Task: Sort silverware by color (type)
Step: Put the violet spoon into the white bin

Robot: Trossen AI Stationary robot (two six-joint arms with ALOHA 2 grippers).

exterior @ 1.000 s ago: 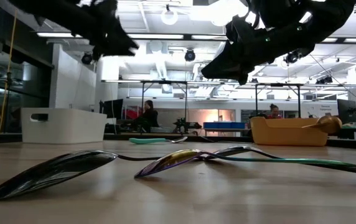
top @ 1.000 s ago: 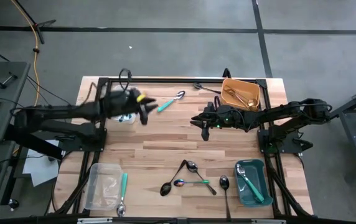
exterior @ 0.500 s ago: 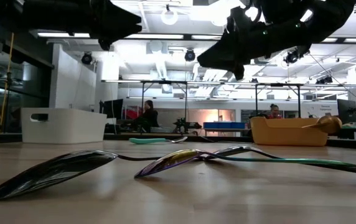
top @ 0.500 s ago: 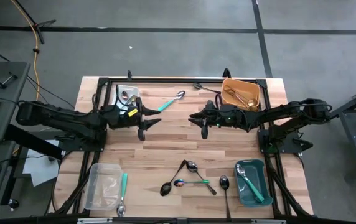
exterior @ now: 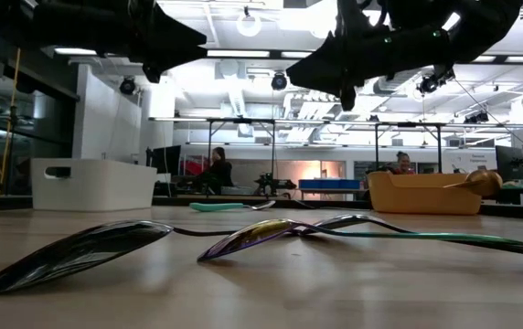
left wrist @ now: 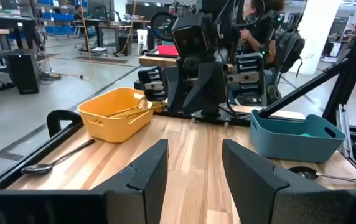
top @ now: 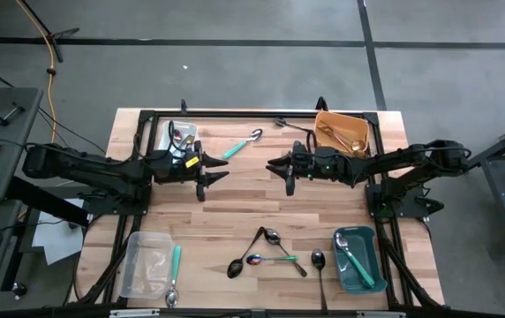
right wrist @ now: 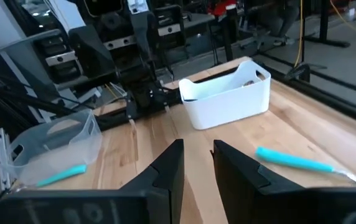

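Your loose silverware sits mostly at the near middle of the desk [top: 235, 208]: a black spoon [top: 237, 266], a rainbow spoon [top: 254, 260], a silver spoon [top: 273, 236] and another black spoon [top: 318, 260], handles crossing. A teal-handled spoon [top: 241, 146] lies alone toward the far edge, between the white bin [top: 180, 132] and the yellow bin [top: 341, 132], which holds gold pieces. Your left gripper [top: 210, 169] hovers above the desk with jaws parted, holding nothing. Your right gripper [top: 281, 167] faces it, jaws narrowly apart, also empty.
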